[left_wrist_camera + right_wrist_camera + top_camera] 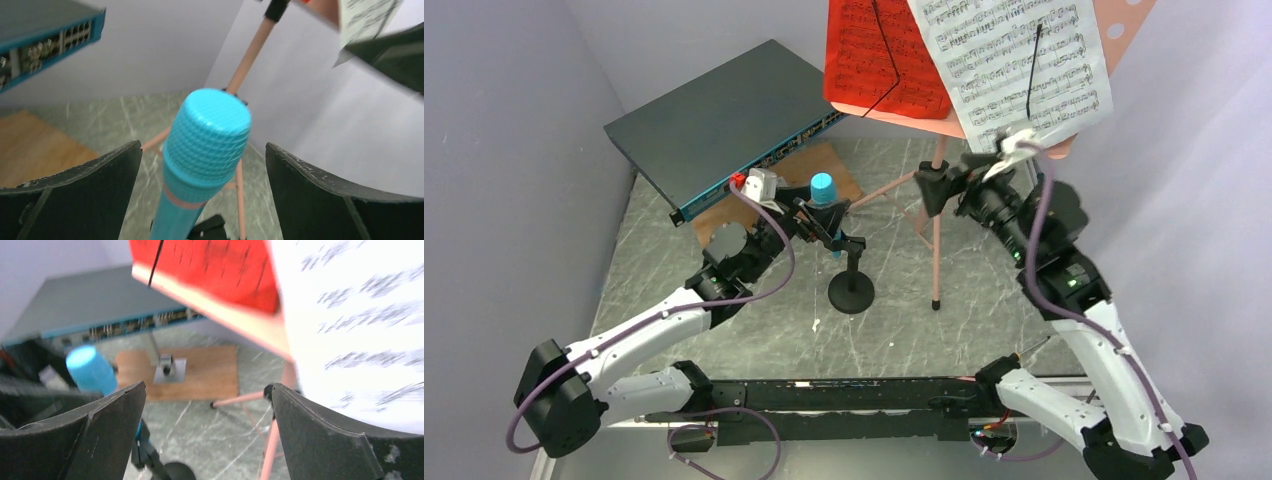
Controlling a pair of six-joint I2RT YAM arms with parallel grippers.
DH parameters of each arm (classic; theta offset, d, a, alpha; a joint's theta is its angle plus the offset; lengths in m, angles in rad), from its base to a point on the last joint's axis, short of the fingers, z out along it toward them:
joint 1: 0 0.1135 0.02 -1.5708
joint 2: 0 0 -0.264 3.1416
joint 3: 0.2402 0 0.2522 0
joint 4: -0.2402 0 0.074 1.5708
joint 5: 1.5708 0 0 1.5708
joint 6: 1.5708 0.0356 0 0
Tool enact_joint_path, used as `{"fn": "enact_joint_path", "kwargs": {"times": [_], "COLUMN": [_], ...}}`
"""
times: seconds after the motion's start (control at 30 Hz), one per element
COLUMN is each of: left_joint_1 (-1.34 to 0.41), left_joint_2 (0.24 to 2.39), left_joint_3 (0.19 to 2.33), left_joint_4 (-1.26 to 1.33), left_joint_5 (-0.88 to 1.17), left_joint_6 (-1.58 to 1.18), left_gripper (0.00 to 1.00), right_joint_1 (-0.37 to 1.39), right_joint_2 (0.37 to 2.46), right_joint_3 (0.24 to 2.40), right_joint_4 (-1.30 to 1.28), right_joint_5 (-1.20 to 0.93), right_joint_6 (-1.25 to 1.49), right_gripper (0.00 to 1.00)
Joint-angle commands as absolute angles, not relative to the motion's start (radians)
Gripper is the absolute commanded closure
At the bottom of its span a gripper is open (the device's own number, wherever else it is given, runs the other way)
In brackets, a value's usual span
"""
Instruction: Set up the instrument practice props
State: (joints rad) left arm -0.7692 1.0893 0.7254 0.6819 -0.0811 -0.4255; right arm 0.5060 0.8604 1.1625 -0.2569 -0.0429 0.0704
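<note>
The left gripper (pixel 202 150) stands with its jaws wide apart on either side of the mic (pixel 207 135), with clear space showing at both fingers and no contact visible. The blue mic rises between them, head up and leaning slightly. Its long axis runs near upright, across the line between the fingertips, and its lower end goes down to the clip of the black mic stand (pixel 851 290) on the marble-patterned table (pixel 754 330).

The right gripper (pixel 954 180) is also wide open and empty. It is raised beside the pole of the pink music stand (pixel 936 240), just under the lower edge of the white page (pixel 1014 60), which rests on the stand's desk next to the red page (pixel 874 60).

The left arm is plainly the nearer to the mic and the right arm to the pages. With the props apparently in place, the likely next move is to draw each gripper straight back along its own approach. The left must clear the mic without knocking it sideways.

Behind the props lie a grey switch (pixel 724 120) and a wooden board (pixel 814 165).
</note>
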Motion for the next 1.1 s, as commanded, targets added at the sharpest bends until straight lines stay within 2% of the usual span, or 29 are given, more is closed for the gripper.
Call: {"fn": "enact_joint_path", "kwargs": {"times": [0.0, 0.23, 0.3, 0.37, 0.47, 0.57, 0.63, 0.7, 0.8, 0.93, 1.07], "left_joint_1": [-0.772, -0.773, -0.772, -0.773, -0.773, -0.772, -0.772, -0.772, -0.772, -0.771, -0.772], "left_joint_2": [1.013, 0.959, 0.954, 0.949, 0.933, 0.914, 0.900, 0.886, 0.867, 0.846, 0.833], "left_joint_3": [0.812, 0.959, 0.992, 1.021, 1.042, 1.049, 1.046, 1.042, 1.042, 1.038, 1.049], "left_joint_4": [0.278, -0.134, -0.207, -0.263, -0.310, -0.331, -0.334, -0.341, -0.365, -0.372, -0.382], "left_joint_5": [-0.184, -0.254, -0.259, -0.260, -0.251, -0.236, -0.229, -0.226, -0.226, -0.216, -0.199], "left_joint_6": [-0.533, -0.605, -0.612, -0.612, -0.604, -0.596, -0.595, -0.594, -0.593, -0.588, -0.579], "left_gripper": [0.01, 0.01, 0.01, 0.00, 0.01, 0.01, 0.01, 0.00, 0.01, 0.01, 0.01], "right_joint_1": [0.506, 0.510, 0.542, 0.648, 0.830, 0.876, 0.901, 0.909, 0.912, 0.911, 0.911], "right_joint_2": [0.984, 1.286, 1.372, 1.436, 1.516, 1.619, 1.640, 1.645, 1.650, 1.635, 1.655], "right_joint_3": [1.437, 1.995, 2.142, 2.234, 2.297, 2.378, 2.347, 2.326, 2.376, 2.329, 2.382], "right_joint_4": [-0.458, -0.718, -0.777, -0.782, -0.652, -0.539, -0.372, -0.255, -0.249, -0.181, -0.223], "right_joint_5": [0.155, 0.145, 0.246, 0.446, 0.804, 0.979, 1.062, 1.086, 1.053, 1.026, 1.013], "right_joint_6": [0.129, 0.034, 0.019, -0.073, -0.308, -0.491, -0.677, -0.773, -0.766, -0.828, -0.800], "right_gripper": [0.00, 0.00, 0.00, 0.00, 0.00, 0.01, 0.01, 0.01, 0.01, 0.01, 0.01]}}
